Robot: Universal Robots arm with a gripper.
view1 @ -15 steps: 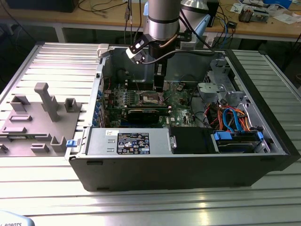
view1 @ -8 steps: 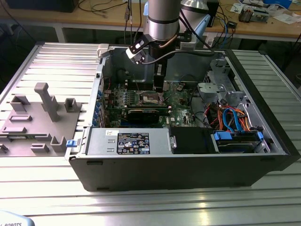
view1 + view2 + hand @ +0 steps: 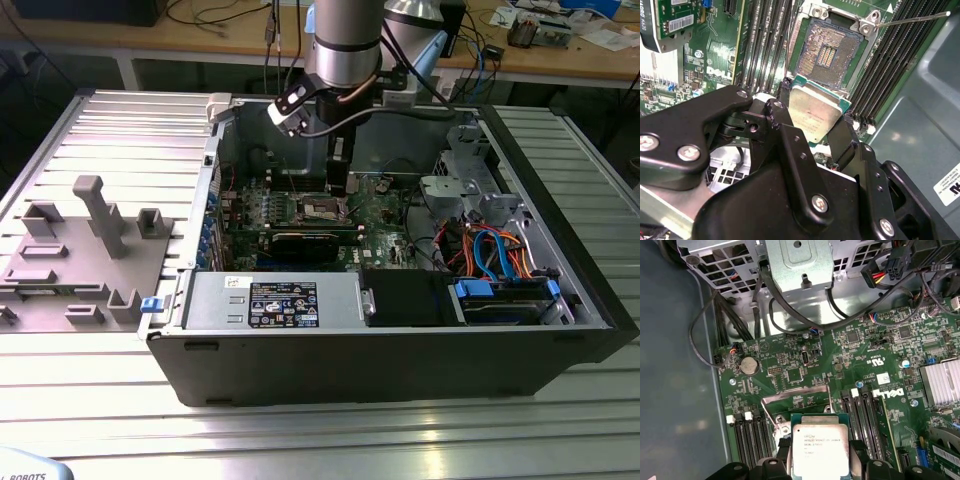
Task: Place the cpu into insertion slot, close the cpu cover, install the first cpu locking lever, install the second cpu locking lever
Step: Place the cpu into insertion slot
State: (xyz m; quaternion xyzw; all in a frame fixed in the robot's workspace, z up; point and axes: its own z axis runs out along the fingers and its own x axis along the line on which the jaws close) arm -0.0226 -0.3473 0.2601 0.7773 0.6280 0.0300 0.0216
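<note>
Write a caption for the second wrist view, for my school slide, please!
The gripper holds the cpu close to the uncovered insertion slot.

The cpu [image 3: 812,116] showed a dull silver-grey top rimmed in green. The circuit board [image 3: 790,360] was green with fine pale traces, and the insertion slot [image 3: 829,52] was dark, speckled with golden contacts.

Several small dark print lines on cpu [image 3: 820,450] lid in the first wrist view. White silkscreen logo and codes on green circuit board [image 3: 840,355]. Black-and-white rating label [image 3: 283,303] on power supply [image 3: 210,300]. Barcode stickers [image 3: 677,22] near memory slots [image 3: 765,45]. White printed sticker [image 3: 947,187] on case wall [image 3: 930,100].
</note>
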